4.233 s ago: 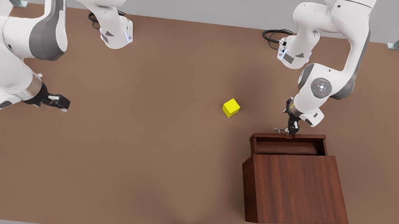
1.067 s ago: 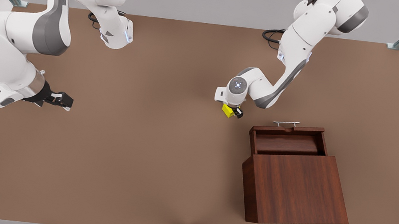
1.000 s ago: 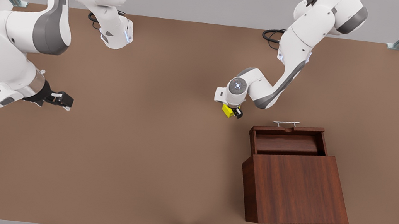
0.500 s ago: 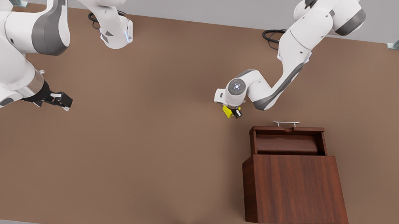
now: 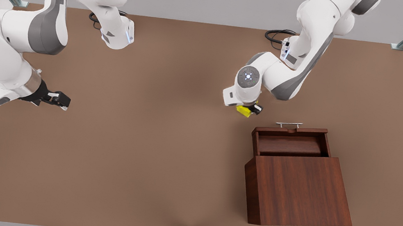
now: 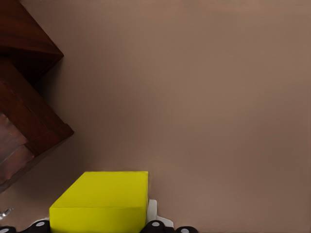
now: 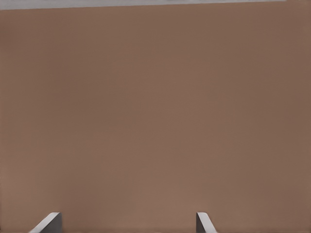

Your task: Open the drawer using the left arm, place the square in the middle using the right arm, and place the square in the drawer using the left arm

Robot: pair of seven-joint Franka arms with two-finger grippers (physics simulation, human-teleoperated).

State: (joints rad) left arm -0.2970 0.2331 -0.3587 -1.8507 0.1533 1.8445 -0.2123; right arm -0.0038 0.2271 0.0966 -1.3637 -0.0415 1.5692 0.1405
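The yellow square (image 5: pixel 242 111) hangs a little above the tabletop, with my left gripper (image 5: pixel 248 109) shut on it, just off the open drawer's far corner on the front view's left. In the left wrist view the square (image 6: pixel 102 201) sits between the fingers, with a corner of the wooden box (image 6: pixel 24 121) beside it. The drawer (image 5: pixel 289 145) is pulled out and its tray is bare, its silver handle (image 5: pixel 289 123) on the far side. My right gripper (image 5: pixel 58 100) waits open low over the table at the front view's left, its fingertips (image 7: pixel 48 223) spread over bare tabletop.
The slant-topped wooden box (image 5: pixel 299 190) stands at the front view's right, near the front edge. The brown tabletop (image 5: pixel 152 129) stretches between the two arms. Black cables (image 5: pixel 275 34) lie by the arm base at the back.
My left gripper left the drawer handle, closed on the square on the table, and has now lifted it slightly toward the drawer. The right arm has barely moved.
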